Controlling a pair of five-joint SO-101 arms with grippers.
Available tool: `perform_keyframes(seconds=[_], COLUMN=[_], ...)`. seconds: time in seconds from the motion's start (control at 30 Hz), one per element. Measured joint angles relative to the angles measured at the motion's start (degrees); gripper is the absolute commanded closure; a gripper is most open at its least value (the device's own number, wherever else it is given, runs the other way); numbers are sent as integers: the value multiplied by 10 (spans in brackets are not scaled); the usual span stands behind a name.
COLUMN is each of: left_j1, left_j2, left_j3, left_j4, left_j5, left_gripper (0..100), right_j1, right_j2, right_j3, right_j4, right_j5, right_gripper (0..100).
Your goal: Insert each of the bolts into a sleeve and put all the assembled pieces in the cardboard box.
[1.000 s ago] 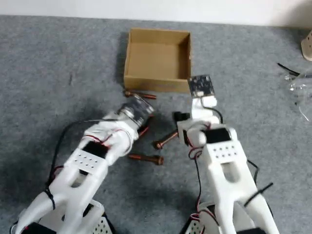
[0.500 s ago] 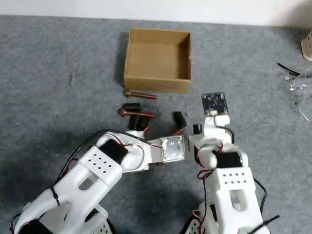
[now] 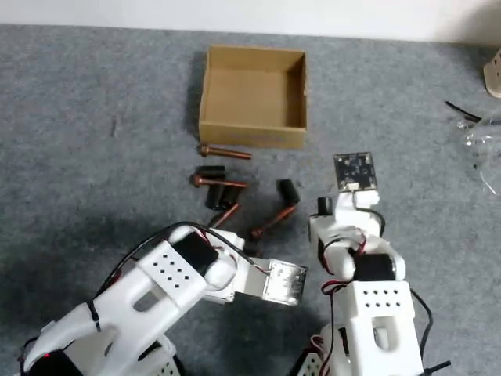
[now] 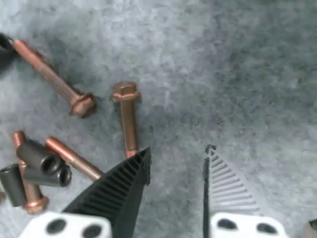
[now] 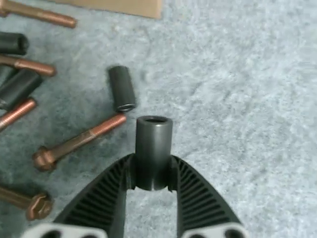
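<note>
Your cardboard box (image 3: 250,135) is empty, so nothing is finished yet. In front of it, your right fingers (image 5: 195,198) clamp one sleeve (image 5: 154,134), and your left fingers (image 4: 116,196) stand wide near a loose bolt (image 4: 128,116).

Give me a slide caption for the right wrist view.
Right tool clamps a black sleeve over grey carpet, with copper bolts and a loose sleeve nearby.

Coppery metal bolts (image 4: 128,116), matt blk sleeves (image 5: 121,88), cardboard box (image 3: 252,94), fuzzy grey cloth tbl cover (image 3: 94,117).
</note>
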Motion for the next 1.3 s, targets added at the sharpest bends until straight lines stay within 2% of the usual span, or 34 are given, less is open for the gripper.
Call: perform_keyframes(seconds=[0.2, 0.37, 0.47, 0.8, 1.03, 1.3], left_j1=[-12, -11, -12, -66, -63, -62], left_j2=[109, 254, 298, 318, 318, 318], left_j3=[-3, -64, -98, -143, -143, -171], left_j4=[-65, -76, -71, -69, -69, -58], left_j5=[-11, -19, -21, -22, -30, 4], left_gripper=[825, 825, 825, 823, 825, 825], right_j1=[12, 16, 16, 17, 17, 17], right_j2=[0, 0, 0, -4, -4, -4], right_j3=[0, 0, 0, 22, 22, 22], right_j4=[0, 0, 0, -31, -31, -31], right_j5=[0, 0, 0, 0, 0, 0], right_gripper=[995, 995, 995, 995, 995, 995])
